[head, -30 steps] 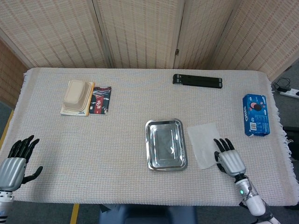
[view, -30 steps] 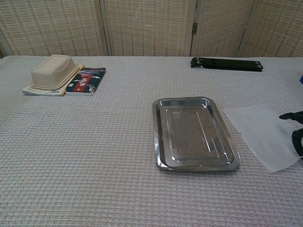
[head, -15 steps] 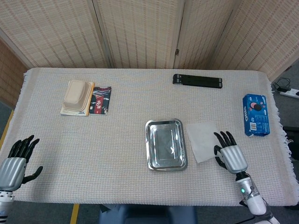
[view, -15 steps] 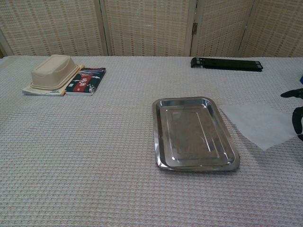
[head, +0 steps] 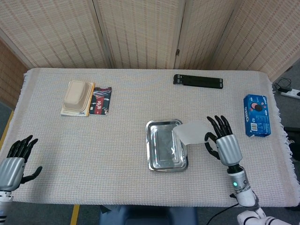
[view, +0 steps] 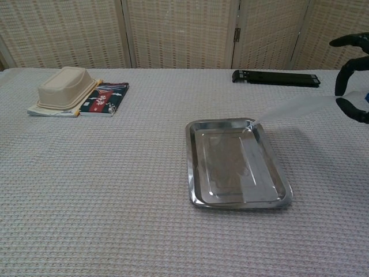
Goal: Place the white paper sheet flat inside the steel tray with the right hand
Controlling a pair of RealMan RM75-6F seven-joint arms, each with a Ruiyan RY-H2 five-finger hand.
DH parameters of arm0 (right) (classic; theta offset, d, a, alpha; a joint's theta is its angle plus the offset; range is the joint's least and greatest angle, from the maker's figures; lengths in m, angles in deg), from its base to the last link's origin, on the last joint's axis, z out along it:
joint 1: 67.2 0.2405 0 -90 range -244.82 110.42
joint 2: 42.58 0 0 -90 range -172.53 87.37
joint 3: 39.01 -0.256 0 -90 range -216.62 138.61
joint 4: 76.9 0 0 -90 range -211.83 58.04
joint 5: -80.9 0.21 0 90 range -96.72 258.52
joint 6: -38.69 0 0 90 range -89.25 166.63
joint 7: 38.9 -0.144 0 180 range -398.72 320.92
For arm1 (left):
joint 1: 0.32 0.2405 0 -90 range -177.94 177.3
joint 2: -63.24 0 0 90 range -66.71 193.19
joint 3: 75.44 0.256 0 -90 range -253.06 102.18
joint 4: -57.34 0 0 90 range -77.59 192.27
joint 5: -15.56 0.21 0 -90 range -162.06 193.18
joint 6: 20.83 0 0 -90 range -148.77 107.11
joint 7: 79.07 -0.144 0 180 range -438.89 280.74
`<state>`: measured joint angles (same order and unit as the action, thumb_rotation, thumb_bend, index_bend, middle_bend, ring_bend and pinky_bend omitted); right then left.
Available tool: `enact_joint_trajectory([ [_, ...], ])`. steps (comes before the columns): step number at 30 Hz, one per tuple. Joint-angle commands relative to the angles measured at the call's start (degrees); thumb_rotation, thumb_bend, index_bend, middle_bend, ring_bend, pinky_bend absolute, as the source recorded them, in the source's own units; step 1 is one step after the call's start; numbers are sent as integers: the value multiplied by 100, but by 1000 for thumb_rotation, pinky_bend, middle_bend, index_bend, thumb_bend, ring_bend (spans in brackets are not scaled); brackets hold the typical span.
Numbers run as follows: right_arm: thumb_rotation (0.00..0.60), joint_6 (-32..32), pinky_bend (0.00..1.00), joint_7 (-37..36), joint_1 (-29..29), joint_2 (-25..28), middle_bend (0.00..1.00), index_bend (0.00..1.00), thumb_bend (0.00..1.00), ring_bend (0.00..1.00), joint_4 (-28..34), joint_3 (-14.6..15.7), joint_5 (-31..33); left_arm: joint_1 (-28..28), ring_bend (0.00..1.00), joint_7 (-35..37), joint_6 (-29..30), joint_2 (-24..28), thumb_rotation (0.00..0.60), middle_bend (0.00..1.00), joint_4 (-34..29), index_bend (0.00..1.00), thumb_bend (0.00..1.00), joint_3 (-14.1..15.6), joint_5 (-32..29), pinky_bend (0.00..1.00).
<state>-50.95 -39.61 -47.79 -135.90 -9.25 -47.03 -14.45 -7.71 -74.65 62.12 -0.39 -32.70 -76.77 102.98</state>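
- Your left hand (head: 13, 164) sits at the lower left corner of the head view, fingers spread, holding nothing, resting near the table (head: 117, 178) edge.
- Your right hand (head: 221, 140) is lower right of centre in the head view, raised off the cloth. Fingers fan upward, and the thumb and a finger pinch the right edge of the white paper sheet (head: 191, 132).
- In the chest view that right hand (view: 351, 72) shows at the upper right edge, dark fingertips curled round the sheet's end.
- The sheet (view: 294, 108) hangs slanted, w/ the far end up at your hand and the low corner dipping onto the steel tray (view: 199, 173) at its upper right corner. Not flat yet.
- Tray lies mid-frame, long side running away from you, just left of your right hand.
- Blue snack box (head: 257, 115) lies at the right edge of the head view, well apart from the tray.
- Upper left: beige container (head: 76, 93) sits on a flat pad, w/ a dark booklet (head: 101, 101) touching its right side.
- Top centre-right: black bar-shaped thing (head: 198, 80) lies near the table's far edge, by the screen (head: 140, 33) behind.
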Motion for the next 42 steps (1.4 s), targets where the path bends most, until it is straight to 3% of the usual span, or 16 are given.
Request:
enact_joint_trajectory([
  [1, 600, -484, 0, -119, 238, -426, 137, 726, 576, 0, -222, -146, -382, -5, 0, 96, -20, 31, 600, 0, 18, 0, 360, -13, -27, 0],
  [5, 600, -788, 0, -204, 441, -840, 137, 726, 576, 0, -600, -160, -657, -17, 0, 224, -60, 67, 600, 0, 35, 0, 361, -26, -63, 0],
  [15, 600, -669, 0, -49, 395, -1366, 147, 738, 576, 2, -1466, 363, -781, 10, 0, 435, 15, 142, 600, 0, 37, 0, 360, -21, -3, 0],
  [23, 600, -581, 0, 16, 38, -1061, 151, 740, 576, 3, -1284, 772, -698, 11, 0, 401, 14, 131, 600, 0, 37, 0, 360, -20, -5, 0],
  [32, 600, -132, 0, 111, -470, -370, 153, 744, 575, 3, -662, 1564, -683, 1, 0, 313, -10, 94, 600, 0, 57, 0, 361, -28, -34, 0],
  [42, 600, 189, 0, 110, -314, -547, 154, 744, 576, 5, -788, 1344, -606, 4, 0, 286, -8, 93, 600, 0, 44, 0, 361, -22, -30, 0],
])
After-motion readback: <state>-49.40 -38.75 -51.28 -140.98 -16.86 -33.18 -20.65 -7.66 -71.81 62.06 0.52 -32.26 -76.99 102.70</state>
